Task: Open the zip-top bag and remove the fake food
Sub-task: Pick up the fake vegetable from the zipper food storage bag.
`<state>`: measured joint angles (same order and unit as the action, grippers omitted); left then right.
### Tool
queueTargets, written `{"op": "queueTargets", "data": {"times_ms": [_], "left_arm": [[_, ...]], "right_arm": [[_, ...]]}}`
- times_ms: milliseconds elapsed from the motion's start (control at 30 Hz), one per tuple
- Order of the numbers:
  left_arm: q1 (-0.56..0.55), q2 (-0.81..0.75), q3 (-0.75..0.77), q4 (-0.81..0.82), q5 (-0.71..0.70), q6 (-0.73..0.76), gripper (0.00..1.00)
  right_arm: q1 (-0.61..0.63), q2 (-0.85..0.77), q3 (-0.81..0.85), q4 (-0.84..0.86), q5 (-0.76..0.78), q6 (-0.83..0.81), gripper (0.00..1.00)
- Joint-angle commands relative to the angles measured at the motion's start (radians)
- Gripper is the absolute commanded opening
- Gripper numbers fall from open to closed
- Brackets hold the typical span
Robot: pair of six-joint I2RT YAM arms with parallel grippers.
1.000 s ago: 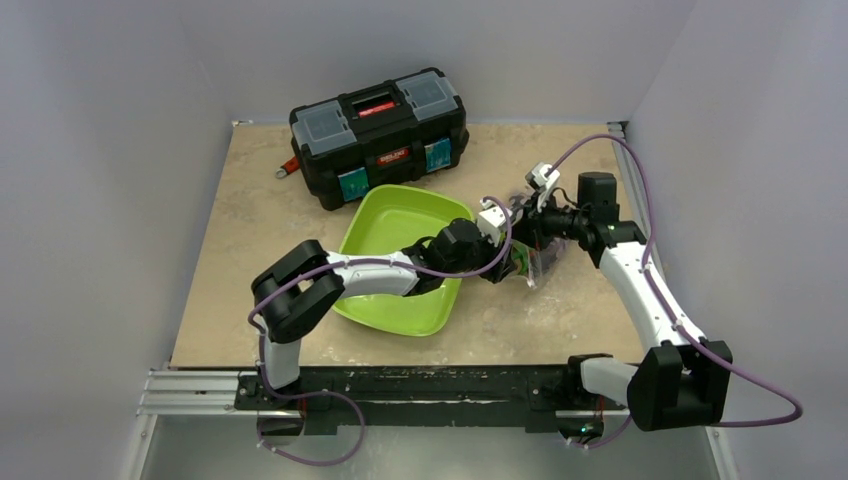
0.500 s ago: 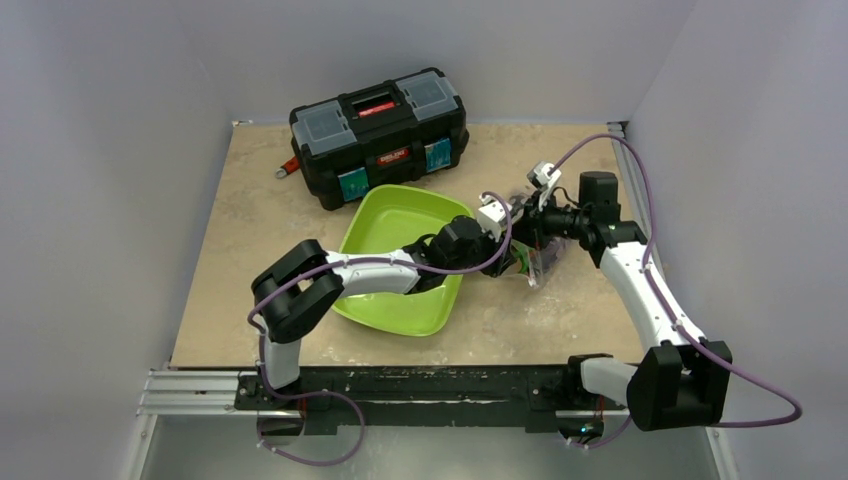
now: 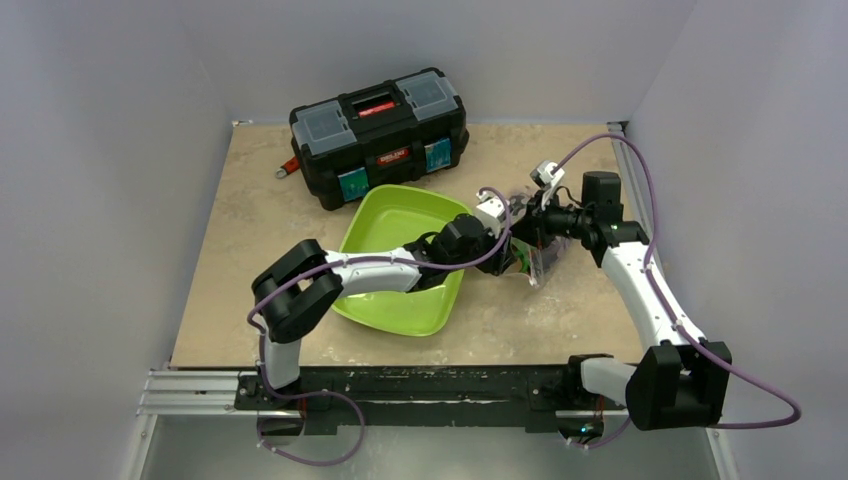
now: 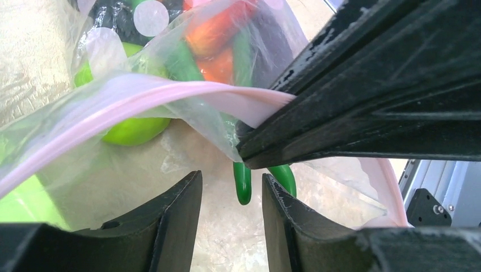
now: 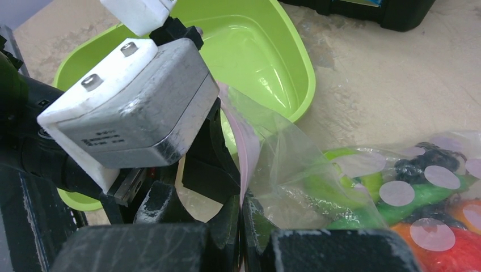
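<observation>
Two grippers meet at the zip-top bag [image 5: 289,164]: my right gripper [image 5: 241,209] clamps its pink strip [image 4: 142,93]; my left gripper [image 4: 230,181], just narrowed, gapes empty just short of it. The fake food [image 4: 215,39] stays bagged ahead.

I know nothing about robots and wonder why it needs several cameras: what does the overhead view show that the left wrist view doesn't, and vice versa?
Only overhead: the left arm and right arm whole, the black toolbox and the lime-green tray in full. Only the left wrist: the pink zip strip, a green bean pod and a lime through the plastic, and the left gripper, jaws apart. Both: the zip-top bag, with the right gripper at its mouth; close up, it pinches the strip.
</observation>
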<state>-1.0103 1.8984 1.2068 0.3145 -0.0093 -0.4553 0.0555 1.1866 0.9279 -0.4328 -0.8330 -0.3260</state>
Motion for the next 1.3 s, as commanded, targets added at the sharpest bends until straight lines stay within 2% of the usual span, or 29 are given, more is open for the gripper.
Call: {"op": "queueTargets", "data": {"times_ms": [0, 367, 500, 600, 633, 833, 1000, 1267], "left_arm": [[-0.005, 0.014, 0.043, -0.010, -0.038, -0.077, 0.43], [-0.005, 0.069, 0.130, -0.081, -0.029, -0.099, 0.38], [-0.004, 0.070, 0.133, -0.085, -0.023, -0.103, 0.23], [-0.002, 0.067, 0.137, -0.090, 0.000, -0.097, 0.03], [-0.002, 0.058, 0.135, -0.092, 0.004, -0.095, 0.00], [-0.004, -0.083, 0.111, -0.151, 0.023, -0.073, 0.00], [-0.002, -0.196, 0.106, -0.277, 0.063, -0.043, 0.00], [-0.002, -0.278, 0.070, -0.460, 0.106, -0.013, 0.00]], "right_arm": [[-0.009, -0.022, 0.037, 0.032, -0.031, 0.010, 0.00], [-0.014, -0.030, 0.035, 0.033, -0.036, 0.011, 0.00], [-0.013, -0.030, 0.035, 0.032, -0.038, 0.011, 0.00], [-0.015, -0.033, 0.034, 0.032, -0.036, 0.009, 0.00], [-0.017, -0.033, 0.033, 0.032, -0.034, 0.009, 0.00], [-0.020, -0.037, 0.027, 0.030, -0.004, -0.009, 0.00], [-0.020, -0.041, 0.018, 0.016, 0.048, -0.047, 0.00], [-0.020, -0.047, 0.001, 0.016, 0.079, -0.069, 0.00]]}}
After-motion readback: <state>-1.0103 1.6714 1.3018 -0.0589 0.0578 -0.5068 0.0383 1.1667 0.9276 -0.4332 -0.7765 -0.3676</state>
